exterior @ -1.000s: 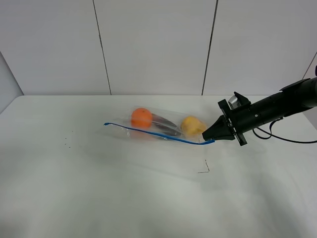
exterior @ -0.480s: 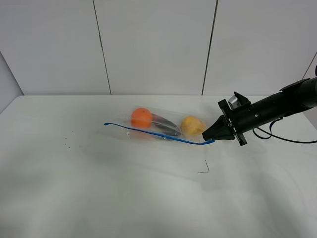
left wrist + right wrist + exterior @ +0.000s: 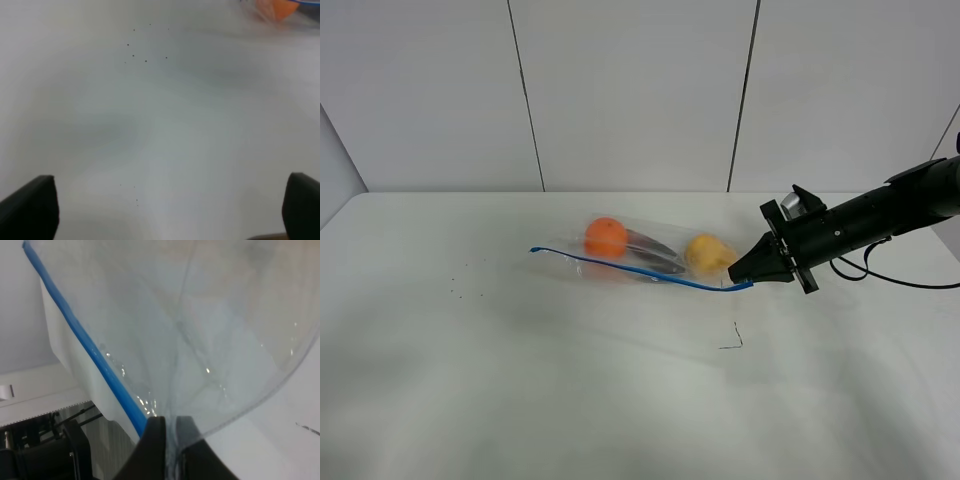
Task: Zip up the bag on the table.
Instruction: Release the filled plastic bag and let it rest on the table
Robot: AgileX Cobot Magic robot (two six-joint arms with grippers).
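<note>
The clear bag (image 3: 645, 262) lies on the white table (image 3: 520, 380), showing an orange fruit (image 3: 606, 237), a dark purple piece (image 3: 652, 256) and a yellow fruit (image 3: 708, 253). Its blue zipper strip (image 3: 640, 274) runs along the near edge. My right gripper (image 3: 746, 276) is shut on the strip's right end, holding that corner slightly off the table. The right wrist view shows its fingers (image 3: 155, 442) pinching the clear film beside the blue strip (image 3: 82, 337). My left gripper (image 3: 165, 210) stands open over bare table, with a corner of the bag (image 3: 277, 7) far from it. The left arm is out of the high view.
A small dark bent mark (image 3: 732, 340) lies on the table in front of the bag's right end. Tiny dark specks (image 3: 455, 285) dot the surface at left. The right arm's black cable (image 3: 910, 283) trails near the right edge. Grey wall panels stand behind.
</note>
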